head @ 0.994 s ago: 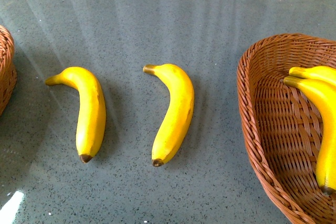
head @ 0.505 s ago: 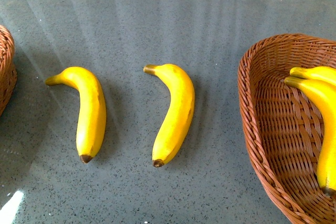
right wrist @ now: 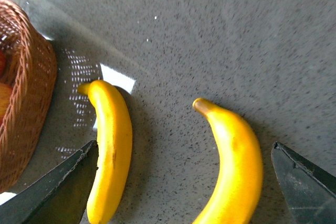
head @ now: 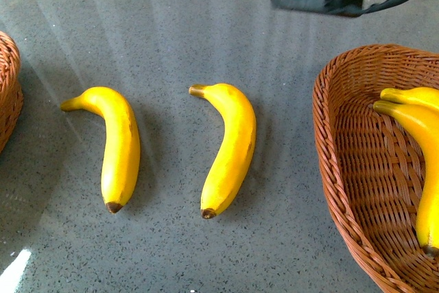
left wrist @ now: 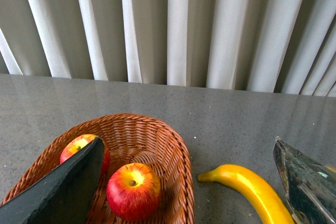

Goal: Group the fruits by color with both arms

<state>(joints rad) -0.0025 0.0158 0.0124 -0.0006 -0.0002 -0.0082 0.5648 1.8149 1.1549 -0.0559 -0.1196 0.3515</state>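
Count: four smooth curved yellow bananas, two round red apples, two oval woven brown wicker baskets.

Two bananas are lying loose on the speckled grey table (head: 274, 53), side by side and apart: the left loose banana (head: 118, 149) and the middle loose banana (head: 232, 149), with their brown blunt tips pointing toward the robot. The upper basket banana (head: 420, 97) and the lower basket banana (head: 426, 169) are resting close together in the right basket (head: 329, 142).

Both apples, the near apple (left wrist: 134, 191) and the far apple (left wrist: 76, 148), glossy with yellowish tops, are sitting in the left basket (left wrist: 178, 150).

The left gripper (left wrist: 187, 142) is hanging spread wide, gripping nothing, over that basket's rim. The right gripper (right wrist: 184, 144) is gaping, empty, over both loose bananas.
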